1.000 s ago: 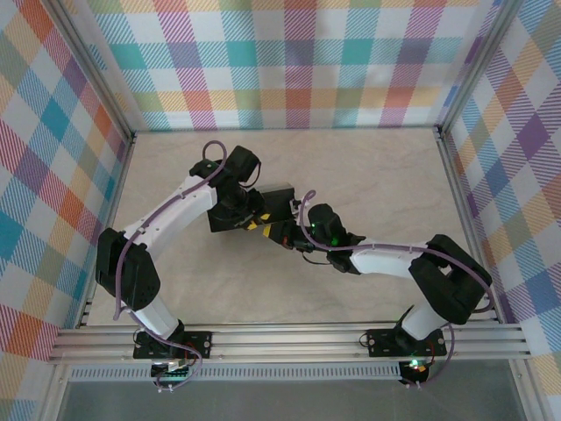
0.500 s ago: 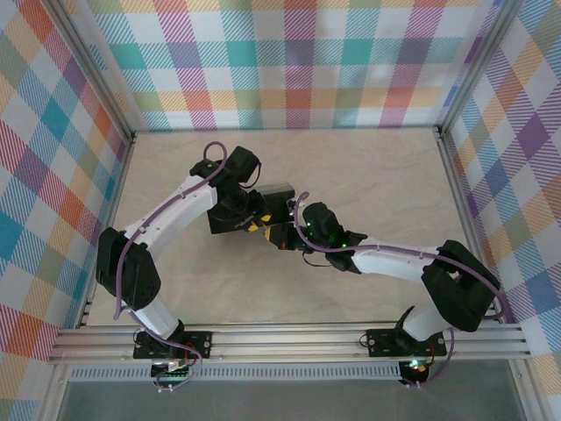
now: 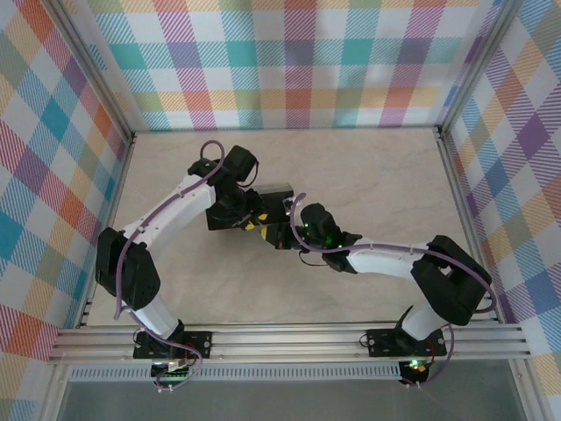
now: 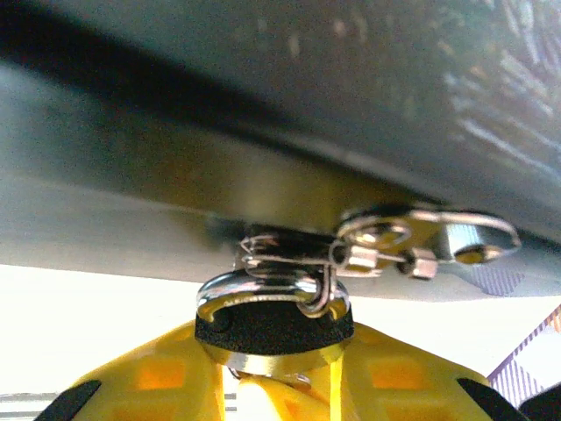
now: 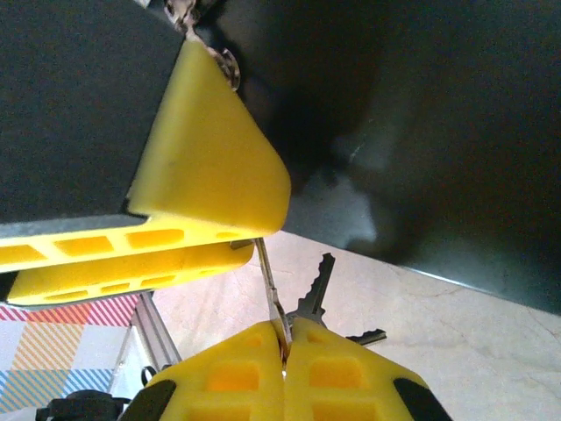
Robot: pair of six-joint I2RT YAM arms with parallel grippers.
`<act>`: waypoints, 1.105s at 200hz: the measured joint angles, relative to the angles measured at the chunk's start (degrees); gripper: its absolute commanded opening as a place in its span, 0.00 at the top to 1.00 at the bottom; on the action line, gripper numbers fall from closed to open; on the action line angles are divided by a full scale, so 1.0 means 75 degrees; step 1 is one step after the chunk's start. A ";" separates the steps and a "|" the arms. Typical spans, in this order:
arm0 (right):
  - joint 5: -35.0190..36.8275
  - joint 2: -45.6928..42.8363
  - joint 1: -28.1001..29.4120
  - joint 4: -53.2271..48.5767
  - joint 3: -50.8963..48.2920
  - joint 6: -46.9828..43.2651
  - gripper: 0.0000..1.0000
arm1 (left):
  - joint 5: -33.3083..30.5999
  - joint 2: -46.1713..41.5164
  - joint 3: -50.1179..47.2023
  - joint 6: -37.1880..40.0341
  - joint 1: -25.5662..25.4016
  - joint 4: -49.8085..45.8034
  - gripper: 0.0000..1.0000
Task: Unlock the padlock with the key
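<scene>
Where the two arms meet mid-table, the dark box (image 3: 279,193) stands just beyond both pincers. Bare marbled table (image 3: 377,175) lies open all round them, out to the plaid walls (image 3: 298,61).

The left pincer (image 4: 273,377) is part-closed on the padlock (image 4: 272,317), whose shackle sits against the box's latch (image 4: 412,235) just above.

The right pincer (image 5: 284,346) is clamped tight on the key (image 5: 267,281). The blade rises from its fingertips to the left pincer's yellow finger (image 5: 210,167), with spare keys (image 5: 317,279) dangling beside.

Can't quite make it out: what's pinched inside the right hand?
A thin silvery key, blade sticking out, other keys dangling behind. Its head is buried between the shut fingers.
</scene>
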 measured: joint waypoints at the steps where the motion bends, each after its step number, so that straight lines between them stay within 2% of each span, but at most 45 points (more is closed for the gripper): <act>1: 0.0050 -0.0003 0.0023 -0.0041 0.0009 -0.0035 1.00 | -0.0003 0.0000 0.0000 0.0000 0.0000 -0.0003 1.00; 43: 0.1166 -0.0198 0.0498 -0.0988 0.0300 -0.0367 1.00 | 0.0006 0.0000 -0.0015 0.0003 0.0000 -0.0131 1.00; 80: 0.1437 -0.0481 0.0536 -0.1460 0.0300 -0.0402 1.00 | 0.0300 -0.0003 -0.0128 0.0000 -0.0020 0.0134 1.00; 120: 0.0877 -0.0487 0.0326 -0.1734 0.0251 -0.0536 1.00 | 0.0388 0.0000 -0.0452 -0.0032 -0.0076 0.0417 1.00; 161: -0.0020 -0.0490 -0.0154 -0.1364 -0.0146 -0.0446 1.00 | 0.0475 0.0017 -0.0801 -0.0122 -0.0178 0.0935 1.00; 221: -0.0717 -0.0417 -0.0545 -0.1268 -0.0431 -0.0184 1.00 | 0.0460 0.0055 -0.1346 -0.0446 -0.0286 0.1749 1.00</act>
